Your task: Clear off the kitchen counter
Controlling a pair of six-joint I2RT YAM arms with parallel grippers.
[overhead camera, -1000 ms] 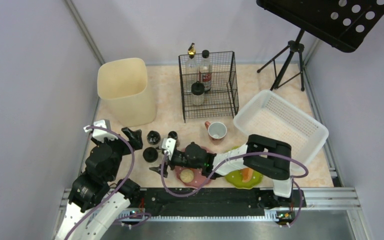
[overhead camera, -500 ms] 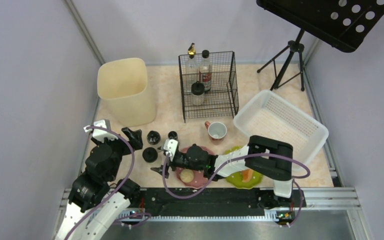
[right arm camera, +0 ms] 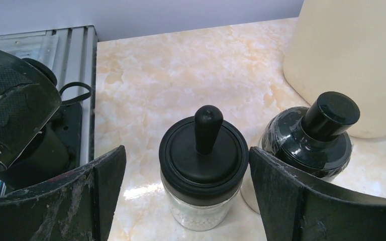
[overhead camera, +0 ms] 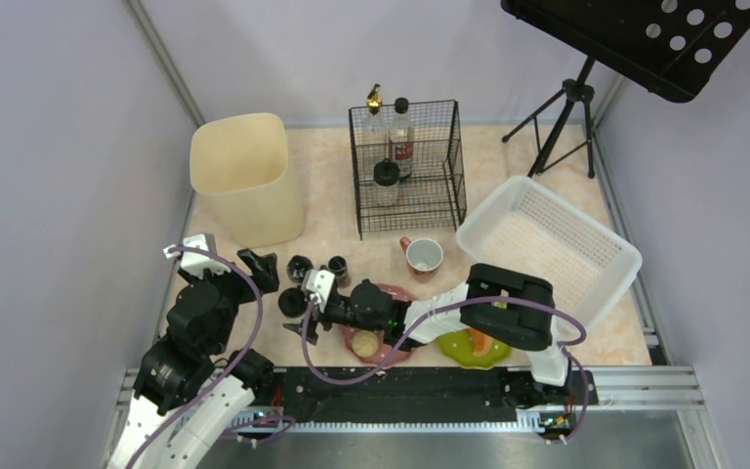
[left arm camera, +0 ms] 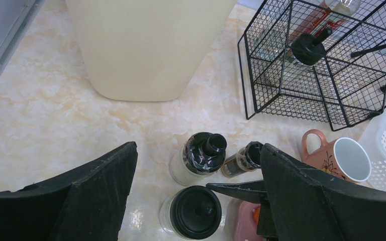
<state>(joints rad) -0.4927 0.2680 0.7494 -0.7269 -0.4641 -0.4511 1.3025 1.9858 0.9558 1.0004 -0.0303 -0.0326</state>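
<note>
right gripper (right arm camera: 187, 198) gaping wide, gripping nothing, knob-lid jar (right arm camera: 203, 150) sitting in line with the gap, untouched | black-cap bottle (right arm camera: 311, 133) standing just beside the jar | left gripper (left arm camera: 197, 193) hanging wide open above both | kitchen counter (right arm camera: 181, 65) lying under the fingers, carrying jar, bottle, cream bin (right arm camera: 354, 55)
</note>
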